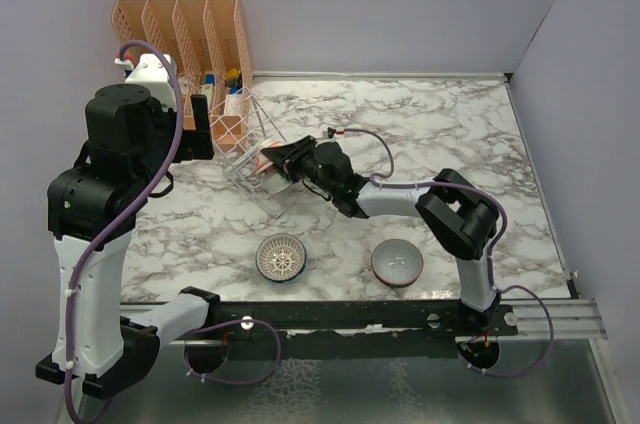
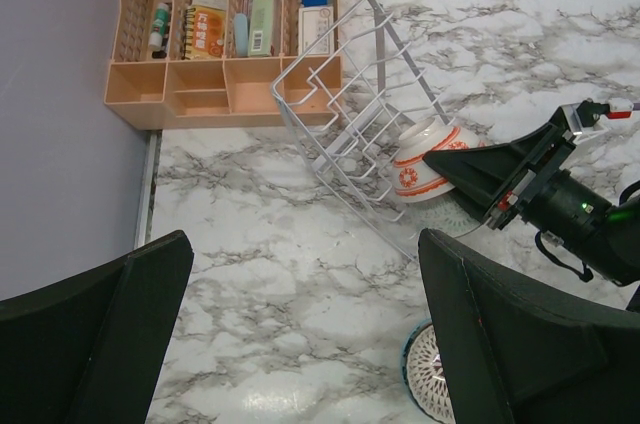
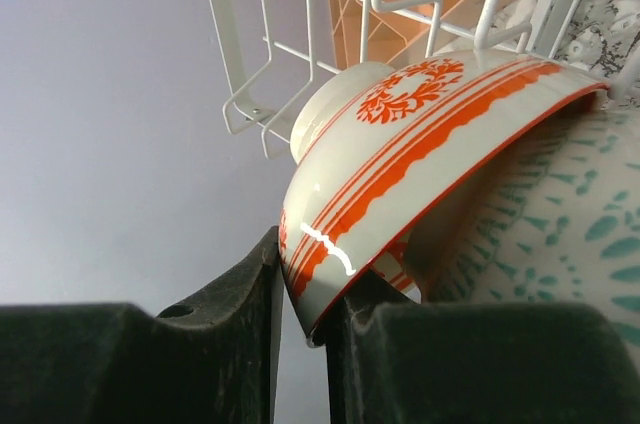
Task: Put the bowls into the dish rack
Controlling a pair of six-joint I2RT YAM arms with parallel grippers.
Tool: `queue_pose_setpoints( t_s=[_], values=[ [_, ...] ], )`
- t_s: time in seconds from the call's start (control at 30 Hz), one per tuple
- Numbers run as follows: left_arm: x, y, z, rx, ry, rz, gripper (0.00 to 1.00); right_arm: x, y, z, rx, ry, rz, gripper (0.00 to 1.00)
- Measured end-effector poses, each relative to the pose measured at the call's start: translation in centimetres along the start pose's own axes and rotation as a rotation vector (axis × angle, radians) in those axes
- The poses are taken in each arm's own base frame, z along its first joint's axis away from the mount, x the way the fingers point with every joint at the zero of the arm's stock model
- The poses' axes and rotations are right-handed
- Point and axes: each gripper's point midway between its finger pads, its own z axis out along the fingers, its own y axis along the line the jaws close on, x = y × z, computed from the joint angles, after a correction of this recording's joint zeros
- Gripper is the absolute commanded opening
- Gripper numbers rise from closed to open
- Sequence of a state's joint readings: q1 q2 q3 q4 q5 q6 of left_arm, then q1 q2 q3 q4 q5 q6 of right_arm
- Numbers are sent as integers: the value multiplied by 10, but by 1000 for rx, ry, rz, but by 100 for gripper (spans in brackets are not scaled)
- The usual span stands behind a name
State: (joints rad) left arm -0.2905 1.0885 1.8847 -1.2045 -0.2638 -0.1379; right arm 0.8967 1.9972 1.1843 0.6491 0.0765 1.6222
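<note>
My right gripper [image 3: 300,284] is shut on the rim of the grey-white bowl with red rim and orange bands [image 3: 420,144]. It holds the bowl tilted against the wire dish rack [image 1: 240,139], which leans over next to the organizer. The green leaf-patterned bowl [image 3: 560,234] lies right in front of the held bowl. The held bowl also shows in the left wrist view [image 2: 425,159], at the rack's [image 2: 340,134] lower edge. The lattice bowl [image 1: 281,257] and the bowl with the pale green inside [image 1: 397,262] sit on the table near the front. My left gripper [image 2: 300,344] is open and empty, high above the table.
The orange slotted organizer [image 1: 180,34] with small bottles and boxes stands at the back left against the wall, touching the rack. The raised left arm [image 1: 110,174] fills the left side. The black rail runs along the near table edge [image 1: 380,314].
</note>
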Motion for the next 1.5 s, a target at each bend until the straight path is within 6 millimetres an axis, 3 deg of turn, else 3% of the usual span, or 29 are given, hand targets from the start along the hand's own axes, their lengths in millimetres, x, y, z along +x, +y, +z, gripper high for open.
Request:
queue_pose_setpoints(
  t_s=[0.33,0.6,1.5],
  values=[
    [4,2,1,-11,9,5,99,4,0,1,4,20,8,41],
    [5,2,0,-11,8,5,99,7,-5,0,27,38,19,49],
    [7,2,3,-13,14,7,99,10,-12,-25,145,60,44,53]
  ],
)
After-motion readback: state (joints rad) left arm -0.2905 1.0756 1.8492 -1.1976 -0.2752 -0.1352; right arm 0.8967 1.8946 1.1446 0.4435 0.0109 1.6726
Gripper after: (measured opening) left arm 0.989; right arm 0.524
